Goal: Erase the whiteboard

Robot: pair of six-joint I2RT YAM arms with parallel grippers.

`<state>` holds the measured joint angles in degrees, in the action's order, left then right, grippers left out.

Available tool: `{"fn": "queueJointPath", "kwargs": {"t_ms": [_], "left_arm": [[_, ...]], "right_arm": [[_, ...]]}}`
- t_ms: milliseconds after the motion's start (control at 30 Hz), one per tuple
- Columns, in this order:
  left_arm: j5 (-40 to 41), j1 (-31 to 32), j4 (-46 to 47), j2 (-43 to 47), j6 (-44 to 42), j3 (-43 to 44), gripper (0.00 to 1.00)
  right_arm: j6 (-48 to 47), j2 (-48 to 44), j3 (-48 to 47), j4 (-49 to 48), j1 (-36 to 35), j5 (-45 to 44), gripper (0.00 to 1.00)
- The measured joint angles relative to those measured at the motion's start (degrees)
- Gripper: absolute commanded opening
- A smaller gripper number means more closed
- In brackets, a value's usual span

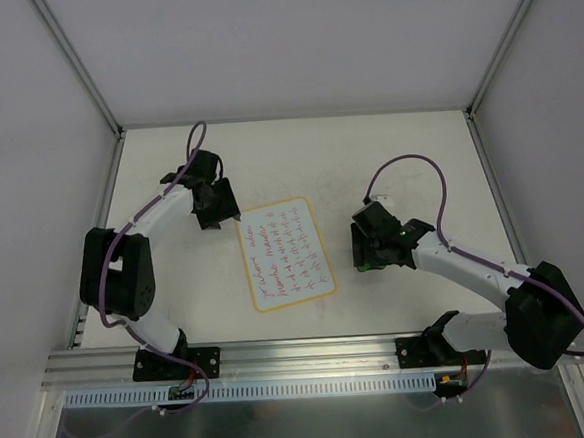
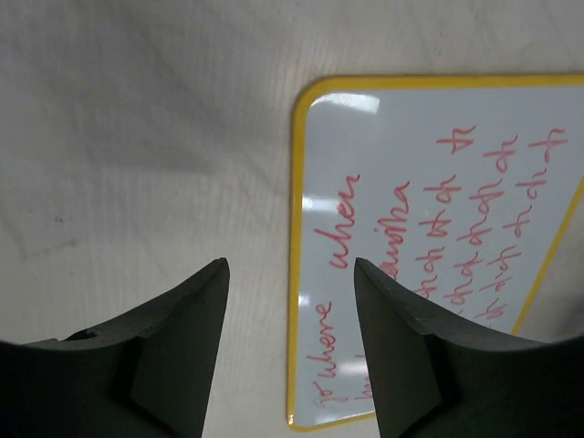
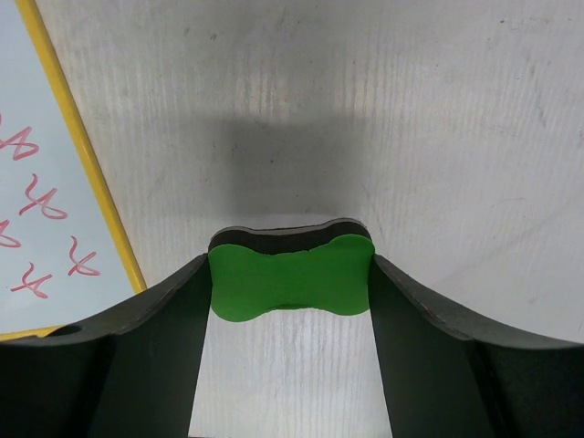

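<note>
light: bright, diffuse | glare: patches on whiteboard (image 2: 429,182) | shadow: soft, beyond eraser (image 3: 290,278)

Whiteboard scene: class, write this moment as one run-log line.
small yellow-rimmed white whiteboard: red handwriting, unwiped | right gripper: shut on green bone-shaped eraser, beside board | left gripper: open, empty, over board's edge

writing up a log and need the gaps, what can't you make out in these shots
- The red handwriting on the small white yellow-rimmed whiteboard: too small to read in the top view; cut by frame edges and partly behind the left claw in the left wrist view.
- The green bone-shaped foam eraser: mostly under the right claw in the top view.
</note>
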<state>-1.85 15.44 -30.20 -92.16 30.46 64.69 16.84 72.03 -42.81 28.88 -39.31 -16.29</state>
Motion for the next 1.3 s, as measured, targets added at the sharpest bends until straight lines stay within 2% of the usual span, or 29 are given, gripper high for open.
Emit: {"fn": "queueJointPath", "kwargs": {"t_ms": [100, 233, 300, 333, 533, 567, 633, 767, 1133, 1200, 1300], "left_arm": [[0.4, 0.0, 0.8, -6.5, -0.2, 4.1, 0.46], [2.0, 0.0, 1.2, -12.7, -0.6, 6.7, 0.41], [2.6, 0.0, 1.2, -14.8, -0.8, 7.3, 0.35], [3.1, 0.0, 1.2, -15.6, -0.9, 7.3, 0.29], [4.0, 1.5, 1.7, -16.7, -0.3, 8.0, 0.12], [4.0, 1.7, 1.8, -16.8, -0.2, 8.1, 0.06], [4.0, 2.3, 2.4, -16.8, 0.2, 8.0, 0.0], [3.9, 3.7, 4.6, -15.5, 1.6, 5.6, 0.0], [1.7, 10.1, 8.3, -3.0, 7.5, -10.2, 0.01], [1.8, 10.3, 6.7, -1.0, 7.5, -11.6, 0.14], [2.1, 10.3, 4.2, 0.8, 7.3, -12.1, 0.25]], "right_arm": [[0.0, -0.7, 0.0, 0.1, -0.4, -0.1, 0.39], [0.0, -2.6, 0.0, 0.1, -1.4, -0.3, 0.39], [0.0, -3.7, 0.0, 0.2, -1.8, -0.5, 0.39], [0.0, -4.3, 0.0, 0.1, -1.9, -0.7, 0.39], [0.0, -5.2, 0.2, 0.1, -1.9, -1.4, 0.39], [0.0, -5.2, 0.3, 0.1, -1.9, -1.4, 0.39], [0.1, -5.4, 0.7, 0.2, -2.0, -1.4, 0.39], [0.1, -6.6, 1.6, 0.2, -2.2, -1.5, 0.39], [0.5, -10.1, 2.4, 0.4, -3.1, -1.5, 0.39], [0.5, -10.1, 2.4, 0.4, -3.3, -1.5, 0.39], [0.5, -10.1, 2.4, 0.4, -3.8, -1.5, 0.39]]}}
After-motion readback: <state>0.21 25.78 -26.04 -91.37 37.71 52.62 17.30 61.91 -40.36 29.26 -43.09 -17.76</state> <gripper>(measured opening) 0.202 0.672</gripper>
